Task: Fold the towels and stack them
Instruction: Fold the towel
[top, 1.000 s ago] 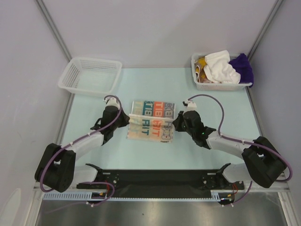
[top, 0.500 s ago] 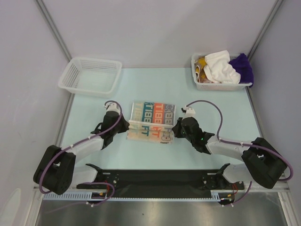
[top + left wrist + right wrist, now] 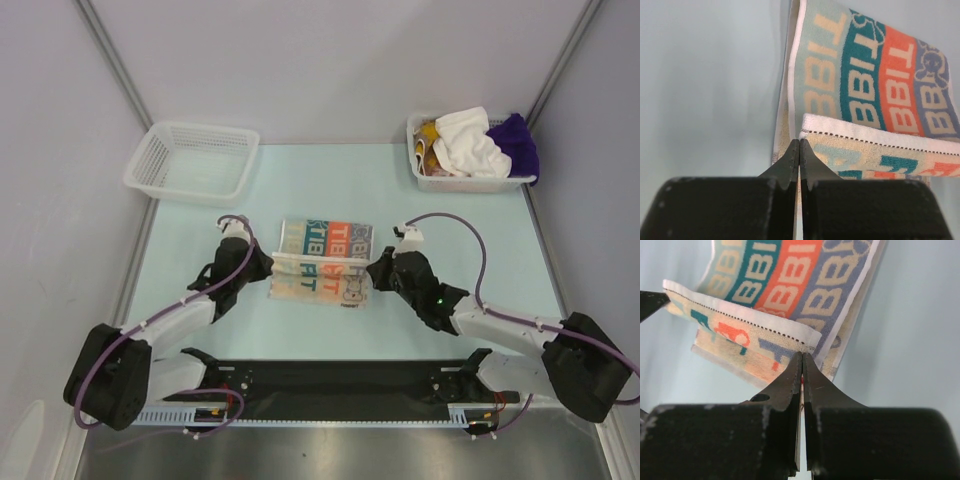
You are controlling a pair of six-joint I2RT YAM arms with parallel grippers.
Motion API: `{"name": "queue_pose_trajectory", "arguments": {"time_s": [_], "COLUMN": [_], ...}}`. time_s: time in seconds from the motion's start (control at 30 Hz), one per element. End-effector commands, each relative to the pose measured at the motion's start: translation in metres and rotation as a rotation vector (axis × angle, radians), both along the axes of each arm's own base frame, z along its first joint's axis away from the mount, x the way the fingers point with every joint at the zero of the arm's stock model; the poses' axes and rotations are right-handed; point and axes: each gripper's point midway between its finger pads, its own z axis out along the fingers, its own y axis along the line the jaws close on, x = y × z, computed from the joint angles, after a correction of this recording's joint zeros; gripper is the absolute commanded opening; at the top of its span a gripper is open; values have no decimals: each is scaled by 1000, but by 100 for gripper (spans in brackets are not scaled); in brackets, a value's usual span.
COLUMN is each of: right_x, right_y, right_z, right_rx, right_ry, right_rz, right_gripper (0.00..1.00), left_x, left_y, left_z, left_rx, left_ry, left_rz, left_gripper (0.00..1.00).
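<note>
Grip is thin: left fingers (image 3: 788, 167) clamp shut on one corner of the raised hem of the towel (image 3: 322, 262), right fingers (image 3: 790, 385) on the other, with the towel half folded in the middle of the desk (image 3: 450, 205). A corner could slip free, or uneven pulling could skew the fold.

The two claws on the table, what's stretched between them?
The printed towel: its white-hemmed edge runs from the left claw to the right claw, seen in the top view.
</note>
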Motion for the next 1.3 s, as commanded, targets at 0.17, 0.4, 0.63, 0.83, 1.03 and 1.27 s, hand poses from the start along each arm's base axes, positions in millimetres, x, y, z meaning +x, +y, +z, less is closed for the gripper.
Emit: {"name": "queue_pose_trajectory", "arguments": {"time_s": [0.17,0.4,0.63,0.83,1.03,1.27], "right_x": [-3,-13,-18,-20,-24,-31], "right_y": [-11,0,0,1,0,3], "right_z": [-1,-34,-58,-60,-55,-38], "right_rx": [-28,-51,-80,-78,-61,-43], "right_ry": [-13,46,93,97,84,58], "right_rz": [-46,-13,-5,2,16,43], "right_gripper": [0,0,0,1,12,38], "left_x": [-2,-11,-18,-22,-24,-23], "left_y": [10,13,11,11,13,12], "left_z": [1,-23,-41,-47,-42,-19], "left_rx": [27,45,30,25,15,3], "left_ry": [-13,45,88,111,103,51], "left_rz": [43,44,36,44,51,42], "left_gripper": [1,0,1,10,12,29]}}
